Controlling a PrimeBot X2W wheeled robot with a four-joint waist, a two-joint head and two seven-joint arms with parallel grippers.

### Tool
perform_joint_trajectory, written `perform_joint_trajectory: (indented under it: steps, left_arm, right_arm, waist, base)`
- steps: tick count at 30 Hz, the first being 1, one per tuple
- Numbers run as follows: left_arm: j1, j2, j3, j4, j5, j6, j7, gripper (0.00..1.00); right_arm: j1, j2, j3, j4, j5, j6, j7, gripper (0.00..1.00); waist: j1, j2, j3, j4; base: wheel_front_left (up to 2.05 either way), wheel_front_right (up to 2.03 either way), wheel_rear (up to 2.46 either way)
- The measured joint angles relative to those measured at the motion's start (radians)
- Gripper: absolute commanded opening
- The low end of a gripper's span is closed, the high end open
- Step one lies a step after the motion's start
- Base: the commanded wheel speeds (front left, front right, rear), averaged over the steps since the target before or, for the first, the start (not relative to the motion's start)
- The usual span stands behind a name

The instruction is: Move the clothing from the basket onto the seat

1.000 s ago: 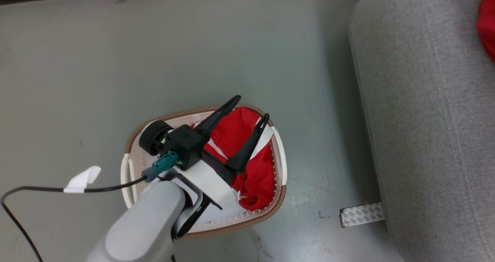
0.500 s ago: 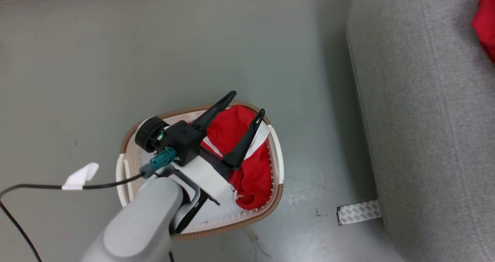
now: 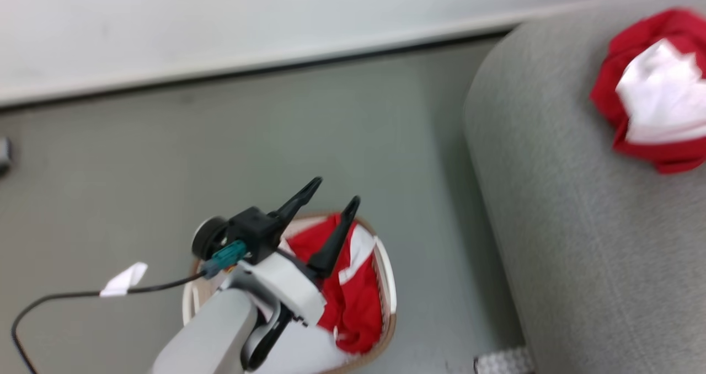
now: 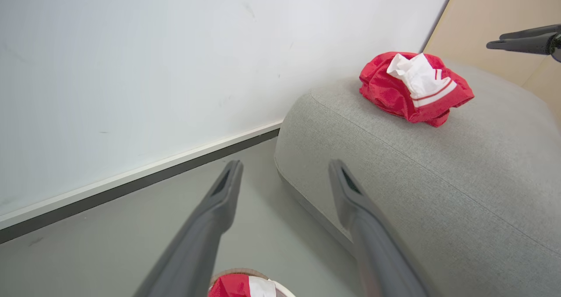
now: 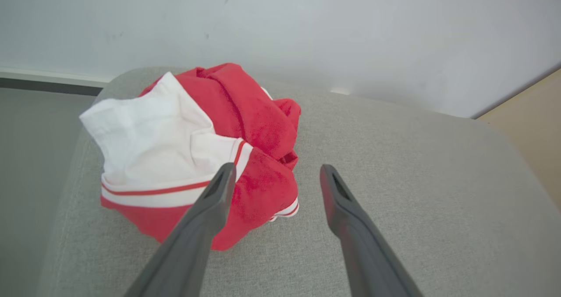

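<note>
black cable (image 3: 66,295) with a white tag (image 3: 124,279) trails over the grey floor (image 3: 138,170), well left of the seat (image 3: 551,225). basket (image 3: 386,263): cream perforated plastic, brown rim, on the floor just left of the seat's rounded side. red garment (image 3: 353,302) with a white panel lies bunched inside it. left gripper (image 3: 336,191) hangs above the basket, fingers spread, holding nothing, partly hiding that garment. second garment (image 5: 197,157), crumpled red with a white panel and striped trim, rests on the seat's woven grey top. right gripper (image 5: 277,170) is over the seat just by it, fingers apart, empty. white wall (image 4: 131,47) stands behind the seat.
</note>
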Motion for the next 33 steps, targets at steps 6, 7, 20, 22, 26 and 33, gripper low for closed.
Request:
perform_joint_trajectory:
  steps: [6,7,20,22,26,33]
  left_arm:
    - [0.064,-0.010,0.065,0.010,-0.026,0.040,-0.002,1.00]
    - [0.075,-0.010,0.077,0.008,-0.026,0.049,-0.002,1.00]
    - [0.249,0.012,0.277,-0.068,-0.012,0.105,-0.003,1.00]
    - [0.283,0.012,0.314,-0.082,0.003,0.106,-0.003,1.00]
    - [0.338,-0.004,0.375,-0.101,0.038,0.103,-0.003,1.00]
    - [0.414,-0.050,0.495,-0.146,0.104,0.081,-0.003,1.00]
  right_arm:
    - [0.019,-0.037,0.044,-0.125,0.085,0.000,-0.057,1.00]
    - [0.026,-0.038,0.039,-0.144,0.101,0.000,-0.072,1.00]
    - [0.303,0.004,-0.090,-0.385,0.138,0.000,-0.276,1.00]
    - [0.369,0.039,-0.122,-0.425,0.111,0.000,-0.306,1.00]
    - [0.515,0.125,-0.222,-0.497,0.025,0.000,-0.344,1.00]
    - [0.784,0.353,-0.414,-0.645,-0.190,0.000,-0.364,1.00]
  waist:
    - [-0.0001,0.0000,-0.139,0.006]
    - [-0.0001,0.0000,-0.160,0.009]
    - [-0.0003,0.0000,-0.342,0.092]
    - [-0.0004,0.0000,-0.351,0.101]
    - [-0.0003,0.0000,-0.356,0.112]
    - [-0.0002,0.0000,-0.352,0.119]
  base:
    - [0.00,0.00,0.00]
    - [0.00,0.00,0.00]
    - [0.00,0.00,0.00]
    - [0.00,0.00,0.00]
    - [0.00,0.00,0.00]
    - [0.00,0.00,0.00]
